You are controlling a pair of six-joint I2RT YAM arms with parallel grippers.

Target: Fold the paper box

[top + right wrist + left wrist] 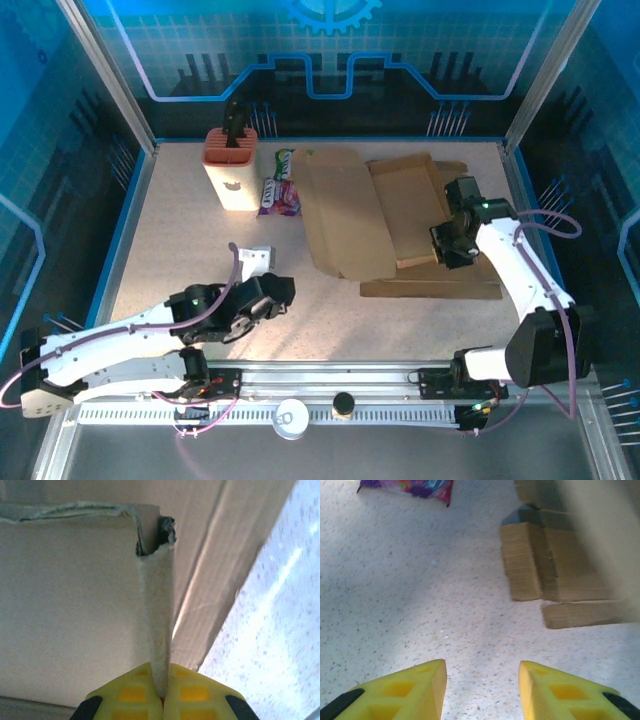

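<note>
**A:** Entry one, the right claw?

**B:** Right claw (448, 248): closed. Its yellow fingers (195, 696) pinch a thin flap (156, 620) of the paper box (345, 215), held edge-on. The flap rises straight ahead of the claw to a torn corner.

**A:** Location of the paper box?

**B:** It lies mostly flat on the table (180, 250). The main panels spread left of the right claw and a long strip lies just behind it, toward the arm bases. Seen from the right wrist, a broad panel sits left of the pinched flap, a creased panel sits right of it, and bare speckled table lies further right.

**A:** Entry two, the left claw?

**B:** Left claw (482, 674): open. The yellow fingers stand apart with only table surface between them, and it holds nothing. It sits well above the table.

**A:** What is nearby?

**B:** The box's near corner flaps lie ahead and to the right of the left claw, well apart from it. A purple snack packet (415, 486) lies far ahead to its left. A small white object (256, 260) sits just beside the left wrist, and I cannot tell what it is.

**A:** Anything further out?

**B:** A tan upright holder (230, 180) with an orange slotted top and a dark handle sticking out. It stands beyond the packet, farthest from both claws.
</note>
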